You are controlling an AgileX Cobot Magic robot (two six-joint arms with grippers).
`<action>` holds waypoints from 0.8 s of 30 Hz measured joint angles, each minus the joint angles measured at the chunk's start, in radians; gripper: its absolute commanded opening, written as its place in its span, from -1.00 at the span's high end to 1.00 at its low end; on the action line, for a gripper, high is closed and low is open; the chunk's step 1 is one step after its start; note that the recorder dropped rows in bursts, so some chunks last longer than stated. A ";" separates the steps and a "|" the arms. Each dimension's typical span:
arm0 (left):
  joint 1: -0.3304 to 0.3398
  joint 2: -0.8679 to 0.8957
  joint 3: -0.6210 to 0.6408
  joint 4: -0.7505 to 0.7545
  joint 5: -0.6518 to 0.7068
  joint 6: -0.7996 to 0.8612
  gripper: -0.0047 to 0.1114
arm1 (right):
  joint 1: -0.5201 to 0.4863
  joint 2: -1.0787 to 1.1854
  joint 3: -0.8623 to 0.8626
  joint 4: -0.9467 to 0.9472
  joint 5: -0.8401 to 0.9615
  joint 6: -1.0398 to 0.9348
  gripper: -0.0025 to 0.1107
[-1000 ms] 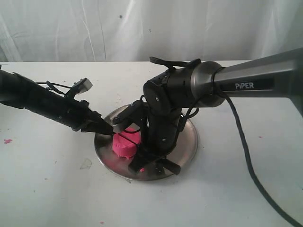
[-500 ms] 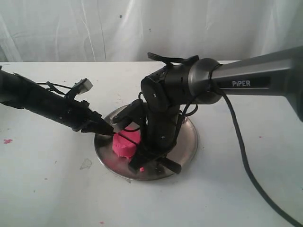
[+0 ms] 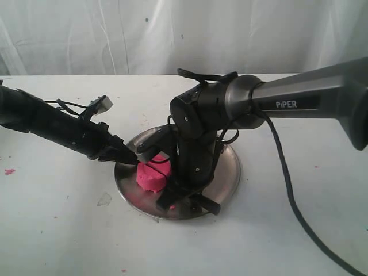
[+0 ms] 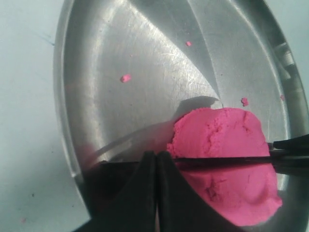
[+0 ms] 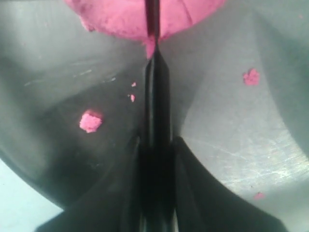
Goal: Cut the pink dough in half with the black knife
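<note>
Your right gripper [image 5: 155,145] is clamped on the slim handle of the black knife [image 5: 155,87], whose matte blade runs straight into the pink dough [image 4: 217,135]. The dough is a soft, squat, grainy lump on the round steel plate [image 4: 120,121], toward the plate's left side in the exterior view. The blade lies as a thin dark line across the top of the dough, sunk into a groove with pink mounded on both sides. Your left gripper [image 4: 157,157] has its fingers pressed together, with the tips right at the blade's pointed end; you cannot tell whether they touch it. The plate is scratched, shiny metal dotted with small pink crumbs [image 5: 91,121], and it rests on the white counter [image 3: 57,230].
</note>
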 measured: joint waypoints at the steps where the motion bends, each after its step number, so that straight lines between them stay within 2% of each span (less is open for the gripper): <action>1: 0.000 0.000 0.000 0.000 0.000 0.000 0.92 | 0.000 0.002 -0.004 0.000 0.005 0.000 0.91; 24: 0.000 0.002 0.000 0.000 -0.007 0.000 0.92 | 0.000 0.012 -0.036 -0.010 0.078 0.000 0.91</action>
